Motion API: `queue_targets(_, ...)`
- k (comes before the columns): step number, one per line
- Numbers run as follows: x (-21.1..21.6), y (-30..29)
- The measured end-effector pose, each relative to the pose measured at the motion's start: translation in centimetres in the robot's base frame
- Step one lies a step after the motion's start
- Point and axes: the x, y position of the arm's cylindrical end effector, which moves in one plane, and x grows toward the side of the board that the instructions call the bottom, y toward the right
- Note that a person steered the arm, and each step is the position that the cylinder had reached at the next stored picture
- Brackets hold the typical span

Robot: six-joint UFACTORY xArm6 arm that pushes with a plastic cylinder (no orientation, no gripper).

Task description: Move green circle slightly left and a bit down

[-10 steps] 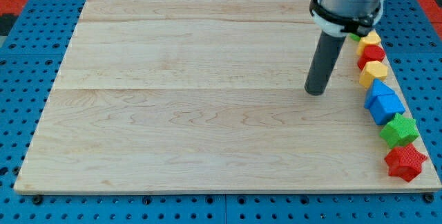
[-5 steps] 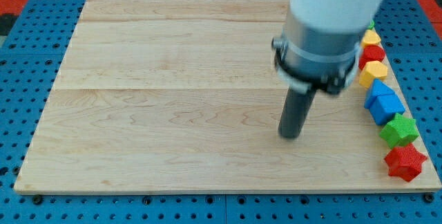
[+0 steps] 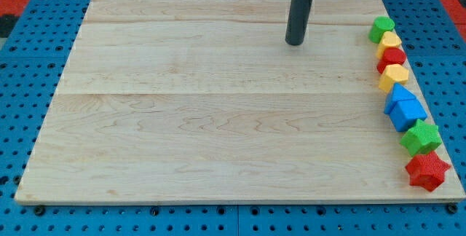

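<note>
Near to far down the view's right edge: red star (image 3: 427,171), green star (image 3: 421,138), blue blocks (image 3: 404,106). Green circle (image 3: 381,28) tops the row; light, rigid, prob slides easy. No jaws, just rod. Your tip (image 3: 294,43) sits well left; push its upper-right side.

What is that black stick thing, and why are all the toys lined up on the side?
The black stick is the end of a robot arm. It has no hand; its bottom end, my tip, slides over the wooden board and pushes blocks around. There is one picture, from a camera looking down at the board.

The blocks sit in a row along the view's right edge. From top to bottom: a green circle, a yellow block, a red block, another yellow block, two blue blocks, a green star and a red star.

Nothing is held. The tip stands near the view's top, left of the green circle and not touching any block.
</note>
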Motion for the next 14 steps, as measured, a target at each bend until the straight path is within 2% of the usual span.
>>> queue_targets(2, -11.1, 1.9)
queue_targets(4, -11.4, 4.5)
queue_targets(5, -10.1, 16.4)
queue_targets(6, -5.4, 23.2)
queue_targets(7, -0.7, 23.7)
queue_targets(10, -0.6, 22.9)
queue_targets(13, -0.7, 10.3)
queue_targets(14, -0.7, 8.0)
